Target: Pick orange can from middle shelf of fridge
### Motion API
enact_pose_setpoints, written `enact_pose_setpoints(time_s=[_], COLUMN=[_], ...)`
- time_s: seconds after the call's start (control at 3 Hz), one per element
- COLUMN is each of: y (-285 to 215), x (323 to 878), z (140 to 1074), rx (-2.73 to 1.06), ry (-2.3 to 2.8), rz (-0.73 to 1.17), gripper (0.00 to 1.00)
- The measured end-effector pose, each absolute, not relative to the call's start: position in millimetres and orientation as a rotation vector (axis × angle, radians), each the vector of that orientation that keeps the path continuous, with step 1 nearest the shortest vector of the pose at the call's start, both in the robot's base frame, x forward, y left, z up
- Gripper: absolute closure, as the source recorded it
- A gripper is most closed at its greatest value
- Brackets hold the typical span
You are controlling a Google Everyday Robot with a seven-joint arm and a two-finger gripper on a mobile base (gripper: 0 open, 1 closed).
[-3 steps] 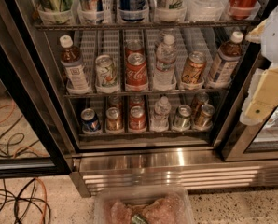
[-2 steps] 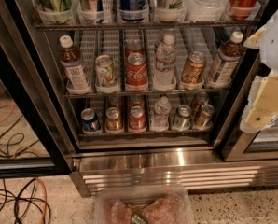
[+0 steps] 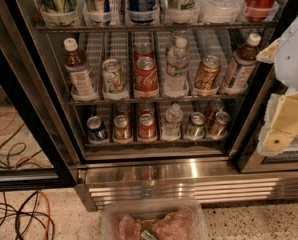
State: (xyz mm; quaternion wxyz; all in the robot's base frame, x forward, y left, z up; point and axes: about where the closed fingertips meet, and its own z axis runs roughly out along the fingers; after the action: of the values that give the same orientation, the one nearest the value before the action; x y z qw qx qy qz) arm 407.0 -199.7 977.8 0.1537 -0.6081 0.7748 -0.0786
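The fridge stands open in front of me, dark wire racks inside. On the middle shelf the orange can stands in a clear front cup, second lane from the right. A water bottle is on its left and a brown white-capped bottle on its right. Further left stand a red Coca-Cola can and a white-and-green can. My gripper hangs at the right edge of the view, right of the orange can and apart from it. It is open, with cream fingers holding nothing.
The rack above holds tall cans and bottles; the rack below holds several small cans. The black door frame runs down the left. Orange and black cables lie on the floor at left. A clear tub sits at the bottom.
My gripper has drifted downward and slightly left along the fridge's right side. Everything on the shelves has stayed put.
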Motion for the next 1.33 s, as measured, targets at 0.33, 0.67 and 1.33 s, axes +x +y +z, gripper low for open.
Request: enact_pose_setpoints(time_s=[0.33,0.67,1.33], y=[-205,-207,-190], x=[395,384,386], z=[974,963,968], rx=[-1.767,-1.807,-1.843], ry=[2.234,2.257,2.182], rz=[-0.215,-0.212,-0.267], gripper=[0.0,0.0,0.0])
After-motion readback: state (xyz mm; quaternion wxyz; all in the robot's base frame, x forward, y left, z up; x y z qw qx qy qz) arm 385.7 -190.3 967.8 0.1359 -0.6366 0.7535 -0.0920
